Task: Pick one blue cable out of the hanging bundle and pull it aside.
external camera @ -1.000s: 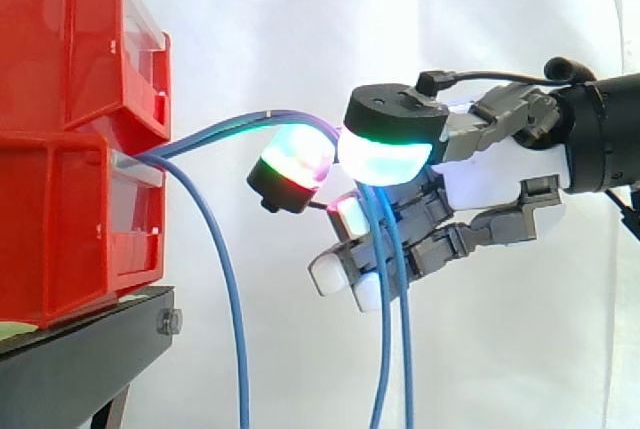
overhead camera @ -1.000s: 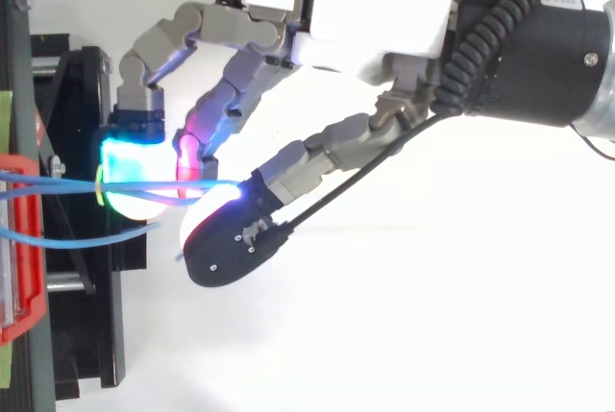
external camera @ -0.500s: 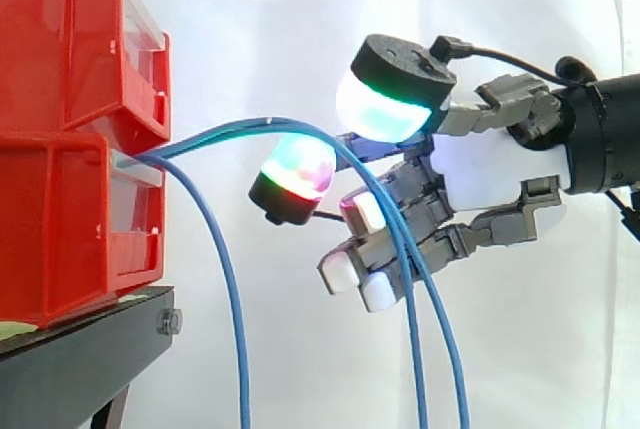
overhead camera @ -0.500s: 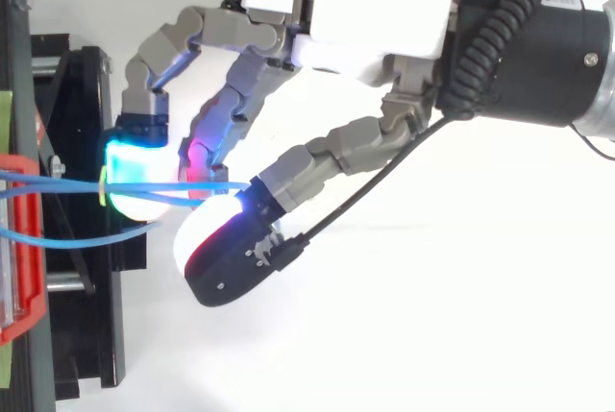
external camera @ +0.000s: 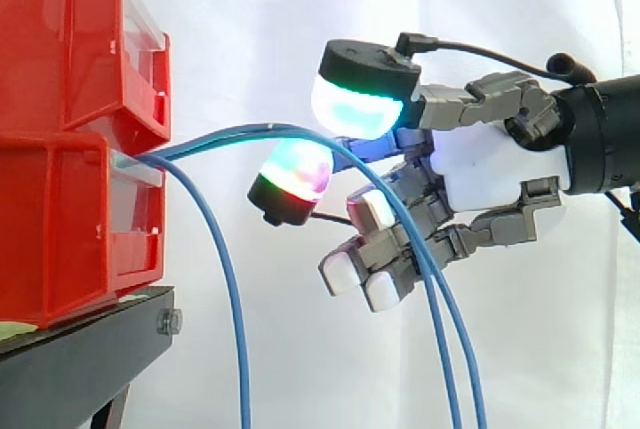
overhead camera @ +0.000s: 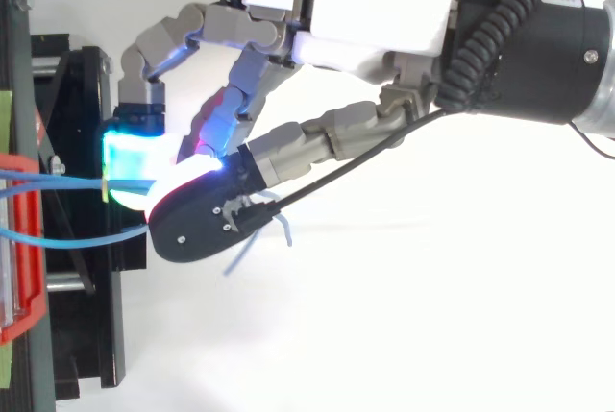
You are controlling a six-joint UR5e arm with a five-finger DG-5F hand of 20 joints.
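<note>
Thin, bendy blue cables (external camera: 240,131) are being arched right from the hard red bin (external camera: 60,219), then hung straight down by the robot hand (external camera: 490,174). Whether they are being held cannot be told.

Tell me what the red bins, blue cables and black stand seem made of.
The red bins look like moulded plastic, glossy, with thin walls and rounded rims. The blue cables have a smooth plastic or rubber jacket, bending in soft curves. The black stand is probably painted metal, matte, with a bolt in its side.
</note>
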